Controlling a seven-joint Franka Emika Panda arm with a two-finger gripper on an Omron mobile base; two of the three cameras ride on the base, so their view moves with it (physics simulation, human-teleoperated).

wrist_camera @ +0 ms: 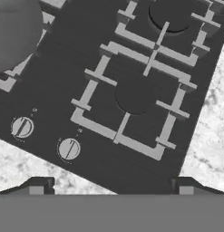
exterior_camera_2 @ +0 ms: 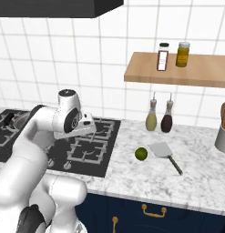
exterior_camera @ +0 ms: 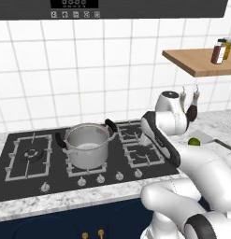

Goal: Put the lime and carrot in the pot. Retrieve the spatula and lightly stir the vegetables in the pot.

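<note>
Since the lime [exterior_camera_2: 141,153] on the marble counter [exterior_camera_2: 196,182] beside the spatula [exterior_camera_2: 164,152] looks small, round, firm and prone to rolling, the empty wide-spread gripper [wrist_camera: 111,188] over the hob [wrist_camera: 131,95] should pinch across its middle.

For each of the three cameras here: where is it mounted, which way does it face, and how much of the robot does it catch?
Left base view: behind the arm's left, looking forward and down at the pot on the stove; the arm rises lower right.
Right base view: behind the arm's right, facing the lime and spatula on the counter; the arm rises lower left.
Hand view: on the hand, looking down at burner grates; the open tool at bottom.
Both base views share the stove and lime.
</note>
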